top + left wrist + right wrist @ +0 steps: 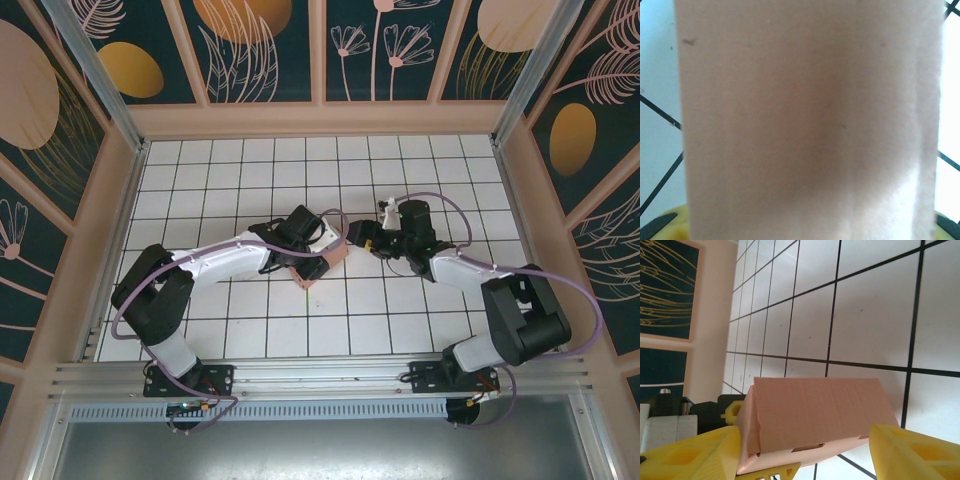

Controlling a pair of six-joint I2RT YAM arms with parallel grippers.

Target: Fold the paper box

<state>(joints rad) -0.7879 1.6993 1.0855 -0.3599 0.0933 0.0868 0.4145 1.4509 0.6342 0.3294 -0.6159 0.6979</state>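
The paper box (322, 264) is near the middle of the white tiled tabletop (250, 325), between the two arms. It is showing as a long salmon-pink block with its sides folded up. The left claw (310, 252) is opening around it, its yellow fingers (667, 232) bracketing the box closely on both sides. The right claw (805, 455) is straddling the box with its fingertips just beside the corners. Whether they are pressing on it cannot be told. Small slots are showing along the box's lower edge.

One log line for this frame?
paper box: folded into box shape | left hand: opening around box | right hand: straddling box, grip unclear
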